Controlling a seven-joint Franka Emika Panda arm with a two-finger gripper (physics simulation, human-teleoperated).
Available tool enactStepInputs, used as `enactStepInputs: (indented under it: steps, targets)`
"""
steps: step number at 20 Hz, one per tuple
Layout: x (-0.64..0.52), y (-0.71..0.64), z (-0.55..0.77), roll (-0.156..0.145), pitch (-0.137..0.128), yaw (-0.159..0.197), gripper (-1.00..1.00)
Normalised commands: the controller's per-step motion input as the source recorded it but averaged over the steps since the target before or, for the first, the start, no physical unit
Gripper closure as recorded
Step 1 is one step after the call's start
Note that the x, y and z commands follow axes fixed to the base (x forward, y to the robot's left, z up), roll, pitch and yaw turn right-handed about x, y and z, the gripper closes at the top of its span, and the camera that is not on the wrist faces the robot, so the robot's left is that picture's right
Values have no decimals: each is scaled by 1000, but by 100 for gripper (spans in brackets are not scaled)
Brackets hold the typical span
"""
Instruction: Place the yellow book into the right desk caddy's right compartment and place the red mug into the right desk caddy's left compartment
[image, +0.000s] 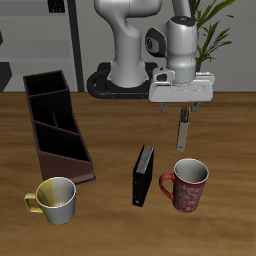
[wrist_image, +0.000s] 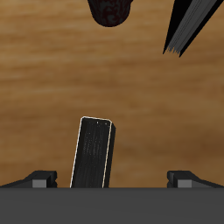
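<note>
the gripper (image: 182, 103) hangs above the tabletop (image: 110, 130), pointing straight down, and its jaws are wide apart with nothing held between them. in the wrist view the two fingertips (wrist_image: 39, 179) show far from each other, and the gripper (wrist_image: 112, 180) looks down at the wood.

the yellow book (image: 183, 130) is on the tabletop just under the gripper, a slim pale piece with its long side running from the back toward the table's front edge. in the wrist view the yellow book (wrist_image: 92, 153) shows a dark face with a pale border. it is closer to one fingertip than to the other, and neither finger touches it. whether it lies fully flat i cannot tell.

the red mug (image: 188, 185) stands upright near the table's front edge, just in front of the yellow book, and its handle points toward the black book (image: 144, 177). the black book stands upright just beside the mug. in the wrist view only the edge of the red mug (wrist_image: 109, 9) and a corner of the black book (wrist_image: 188, 26) are seen.

the right desk caddy (image: 42, 150) lies well apart from both, at the other side of the tabletop, with its long side running from back to front. a yellow-and-white mug (image: 58, 198) stands near its front end.
</note>
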Motion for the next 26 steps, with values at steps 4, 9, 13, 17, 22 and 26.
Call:
enactStepInputs:
  steps: [4,9,13,17,22,26]
  targets:
    - [84,97,-143,11,30,-15,-100]
    - [125,82,-139,-2,27,-25,-100]
    - [83,37,-175,12,24,6,-100]
    - [83,-17,-193,-6,53,-17,-100]
    - [44,102,-310,40,64,-4,-100]
    - [-45,15,-87,20,23,-23,100]
